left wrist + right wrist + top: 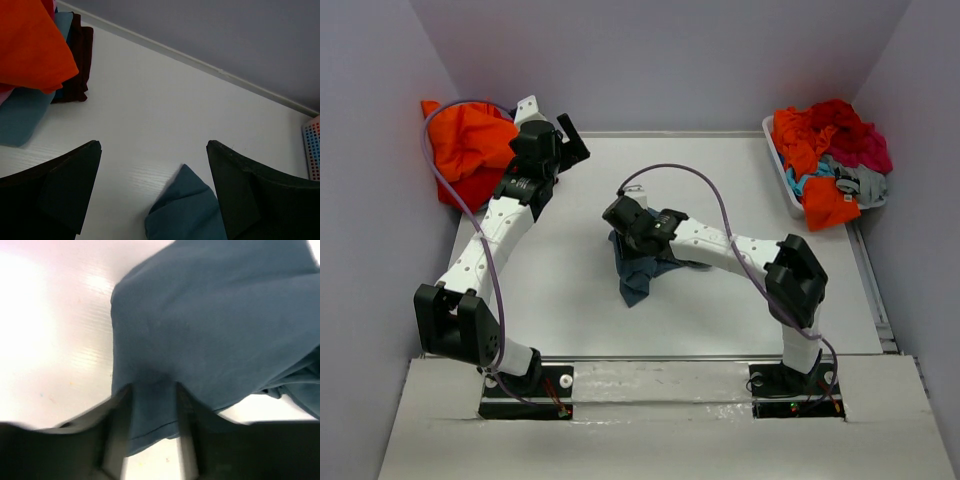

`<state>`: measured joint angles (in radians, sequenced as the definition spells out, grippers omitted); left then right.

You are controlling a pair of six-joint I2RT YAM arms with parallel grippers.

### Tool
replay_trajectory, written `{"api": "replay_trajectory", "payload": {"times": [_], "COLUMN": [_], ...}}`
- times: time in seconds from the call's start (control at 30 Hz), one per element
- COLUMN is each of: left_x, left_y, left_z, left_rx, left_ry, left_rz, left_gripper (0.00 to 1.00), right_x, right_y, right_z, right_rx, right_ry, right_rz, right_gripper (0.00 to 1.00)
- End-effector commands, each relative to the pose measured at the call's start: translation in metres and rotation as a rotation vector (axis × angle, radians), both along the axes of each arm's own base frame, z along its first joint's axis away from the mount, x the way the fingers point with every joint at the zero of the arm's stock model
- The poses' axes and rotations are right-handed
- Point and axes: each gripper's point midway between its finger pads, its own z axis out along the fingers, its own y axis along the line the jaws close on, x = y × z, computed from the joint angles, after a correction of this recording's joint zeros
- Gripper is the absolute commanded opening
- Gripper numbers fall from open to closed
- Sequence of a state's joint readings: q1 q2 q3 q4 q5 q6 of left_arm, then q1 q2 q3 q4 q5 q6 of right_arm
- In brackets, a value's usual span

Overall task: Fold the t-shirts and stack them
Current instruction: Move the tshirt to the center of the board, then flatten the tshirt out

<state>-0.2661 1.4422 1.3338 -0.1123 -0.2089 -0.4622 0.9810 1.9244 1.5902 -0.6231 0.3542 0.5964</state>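
Plain lavender-grey walls (pixel 660 60) enclose a white table (pixel 570 290), apparently evenly lit.

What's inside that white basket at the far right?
A heap of crumpled shirts: orange, red, magenta, teal, grey. Whatever lies beneath them in the basket is covered.

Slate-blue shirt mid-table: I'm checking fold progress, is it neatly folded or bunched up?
Bunched up. The slate-blue shirt lies in an uneven, crumpled heap with loose folds, and the right gripper is open above it.
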Motion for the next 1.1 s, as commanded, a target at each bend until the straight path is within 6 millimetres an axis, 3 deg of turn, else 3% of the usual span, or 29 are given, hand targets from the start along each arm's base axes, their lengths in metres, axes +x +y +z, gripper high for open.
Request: {"api": "replay_trajectory", "payload": {"times": [0.0, 0.07, 0.2, 0.4, 0.63, 0.7, 0.73, 0.77, 0.8, 0.87, 0.9, 1.07], "left_x": [0.003, 0.002, 0.002, 0.001, 0.002, 0.002, 0.002, 0.002, 0.002, 0.001, 0.001, 0.003], "left_y": [0.002, 0.002, 0.002, 0.005, 0.003, 0.003, 0.003, 0.003, 0.003, 0.004, 0.004, 0.002], "left_z": [0.022, 0.021, 0.022, 0.023, 0.021, 0.02, 0.019, 0.019, 0.019, 0.019, 0.02, 0.017], "left_rx": [-0.022, -0.022, -0.023, -0.014, -0.019, -0.019, -0.019, -0.018, -0.018, -0.014, -0.014, -0.02], "left_ry": [-0.068, -0.068, -0.068, -0.07, -0.064, -0.064, -0.062, -0.061, -0.062, -0.061, -0.062, -0.057], "left_rz": [0.008, 0.008, 0.006, 0.015, 0.01, 0.009, 0.009, 0.009, 0.01, 0.014, 0.012, 0.006], "left_gripper": [0.99, 0.99, 0.99, 0.99, 0.99, 0.99, 0.99, 0.99, 0.99, 0.99, 0.99, 0.99], "right_x": [0.016, 0.02, 0.016, 0.006, 0.003, 0.002, 0.002, 0.001, 0.002, 0.002, 0.003, 0.006], "right_y": [-0.028, -0.034, -0.027, -0.004, -0.008, -0.006, -0.003, -0.004, -0.003, -0.003, -0.004, -0.009], "right_z": [0.059, 0.055, 0.03, -0.005, -0.03, -0.038, -0.039, -0.041, -0.041, -0.039, -0.037, -0.022], "right_rx": [-0.011, -0.028, -0.046, -0.009, -0.039, -0.045, -0.036, -0.037, -0.034, -0.033, -0.037, -0.051], "right_ry": [-0.142, -0.141, -0.085, 0.017, 0.046, 0.061, 0.061, 0.066, 0.066, 0.064, 0.059, 0.032], "right_rz": [-0.108, -0.119, -0.09, -0.03, -0.044, -0.038, -0.035, -0.032, -0.031, -0.032, -0.036, -0.05], "right_gripper": [0.62, 0.67, 0.68, 0.69, 0.68, 0.61, 0.51, 0.51, 0.38, 0.29, 0.19, 0.12]}}
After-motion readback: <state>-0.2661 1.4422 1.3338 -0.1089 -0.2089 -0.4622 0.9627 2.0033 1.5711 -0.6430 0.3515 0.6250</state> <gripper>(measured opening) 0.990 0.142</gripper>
